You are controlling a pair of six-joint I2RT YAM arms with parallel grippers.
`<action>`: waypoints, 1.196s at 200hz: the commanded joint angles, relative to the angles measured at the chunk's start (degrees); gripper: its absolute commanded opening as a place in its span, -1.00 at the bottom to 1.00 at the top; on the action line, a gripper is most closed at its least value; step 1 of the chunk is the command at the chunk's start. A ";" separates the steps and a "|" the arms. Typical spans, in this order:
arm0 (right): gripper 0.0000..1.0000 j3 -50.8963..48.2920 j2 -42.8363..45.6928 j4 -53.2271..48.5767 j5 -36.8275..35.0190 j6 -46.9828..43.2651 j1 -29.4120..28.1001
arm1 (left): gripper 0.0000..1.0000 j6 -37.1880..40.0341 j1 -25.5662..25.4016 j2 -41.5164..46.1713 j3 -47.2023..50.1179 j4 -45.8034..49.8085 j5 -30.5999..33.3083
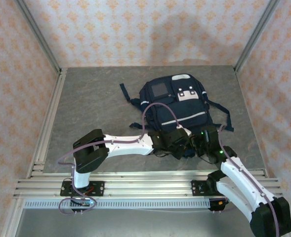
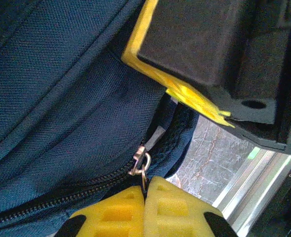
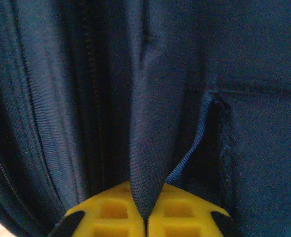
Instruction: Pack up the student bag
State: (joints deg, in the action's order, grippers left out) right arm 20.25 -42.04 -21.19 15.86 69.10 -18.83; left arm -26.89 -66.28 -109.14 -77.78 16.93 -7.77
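Navy student bag [image 1: 177, 106] lies centre frame. Left gripper [image 2: 144, 190] pinches the zipper pull [image 2: 141, 163]; right gripper [image 3: 146, 210] clamps a fabric fold [image 3: 147, 123]. Probably best: hold fabric taut, draw the pull along the teeth [image 2: 51, 200].

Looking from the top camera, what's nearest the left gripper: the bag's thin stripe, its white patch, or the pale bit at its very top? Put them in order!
1. Thin light stripe, just beyond the left gripper, on the navy-blue fabric backpack.
2. White rectangular patch, mid-front.
3. Pale top patch, at the far end.
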 commanded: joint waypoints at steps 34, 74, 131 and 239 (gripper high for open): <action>-1.00 1.99 0.82 -3.74 -8.75 -3.42 -0.31 | -1.00 -0.12 0.76 4.63 4.15 3.00 3.58; -1.00 1.72 2.18 -5.59 -10.84 -3.88 -0.24 | -1.00 -0.88 2.59 8.50 8.83 3.73 4.95; -1.00 2.87 2.49 -7.46 -13.41 -5.89 -0.25 | -1.00 -0.64 5.67 12.12 13.56 4.10 5.35; -0.73 7.69 1.31 -9.95 -12.53 -11.53 0.46 | -1.00 -0.40 8.68 13.68 18.65 1.39 3.70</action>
State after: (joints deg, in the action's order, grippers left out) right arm 24.45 -40.49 -29.17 6.70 60.45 -19.40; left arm -27.09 -58.35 -95.98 -60.55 15.38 -5.52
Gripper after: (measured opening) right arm 0.053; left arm 0.043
